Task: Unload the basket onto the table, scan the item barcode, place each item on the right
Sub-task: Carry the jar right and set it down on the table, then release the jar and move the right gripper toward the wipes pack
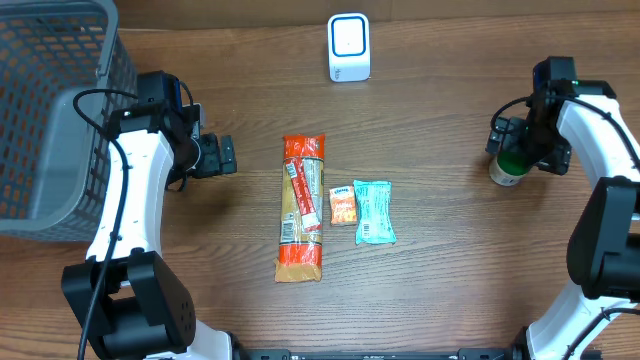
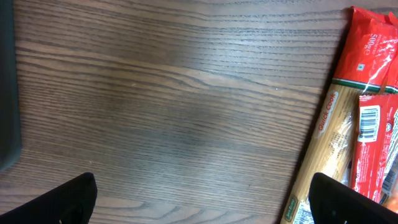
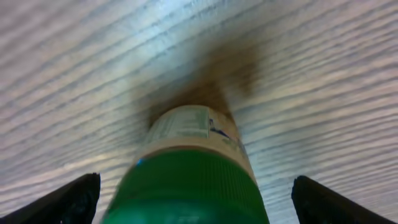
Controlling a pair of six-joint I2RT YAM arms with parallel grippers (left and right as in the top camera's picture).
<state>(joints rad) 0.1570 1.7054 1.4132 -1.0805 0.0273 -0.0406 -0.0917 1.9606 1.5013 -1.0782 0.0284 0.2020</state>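
Nearest to the right wrist camera is the bottle (image 3: 193, 168), with its green cap right under the lens and a pale printed label below it. It stands upright on the table (image 1: 440, 280), at the right side, well apart from the scanner (image 1: 349, 47). The right gripper (image 3: 198, 200) hangs over it with the fingers (image 3: 68, 199) spread wide, one on each side of the cap. They do not touch it, so this gripper grasps nothing.

I judge that this bottle is the item you should scan. It looks like stiff plastic, so it will probably not give under the jaws. However, the round wall is smooth and may turn or slip in a weak grip. How full it is I cannot tell, so you should expect some weight. Take it on the body just below the cap, not on the cap itself. Keep the label free, because the barcode is probably printed there; I cannot see it from these views.

For the rest, from large to small: the basket (image 1: 30, 215) sits at the left edge and the pasta pack (image 1: 301, 205) lies in the middle. The teal packet (image 1: 374, 212) and the orange packet (image 1: 343, 204) lie just beside the pasta. The left gripper (image 2: 202, 205) is near the pasta, fingers wide apart over bare wood, and it is empty.
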